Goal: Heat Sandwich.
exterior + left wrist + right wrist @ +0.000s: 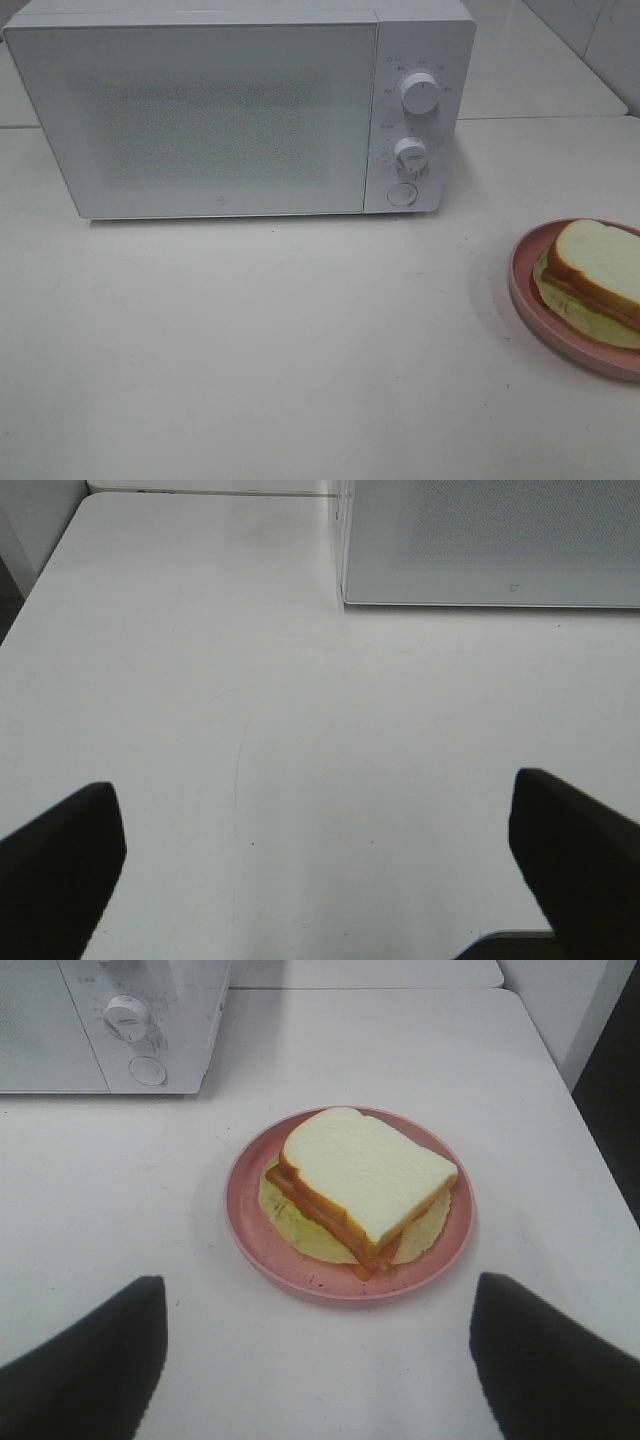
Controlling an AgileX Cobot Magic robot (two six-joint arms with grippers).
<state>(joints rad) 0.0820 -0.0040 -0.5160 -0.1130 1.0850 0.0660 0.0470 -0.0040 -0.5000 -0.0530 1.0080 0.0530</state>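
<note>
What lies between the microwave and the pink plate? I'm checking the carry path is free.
Only bare white table separates the microwave from the pink plate holding the sandwich; the exterior high and right wrist views both show it.

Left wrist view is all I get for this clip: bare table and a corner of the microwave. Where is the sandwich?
Observer: The sandwich lies on a pink plate at the table's right side, clear of the microwave.
Operator: Is the microwave door open?
Observer: No, the exterior high view shows the door shut flush with the control panel.
Operator: Is the right gripper holding anything?
Observer: No. The right gripper is open, its fingers apart on the near side of the plate, touching neither plate nor sandwich.
Operator: Does either arm show in the high view?
Observer: No, neither arm appears there.
</note>
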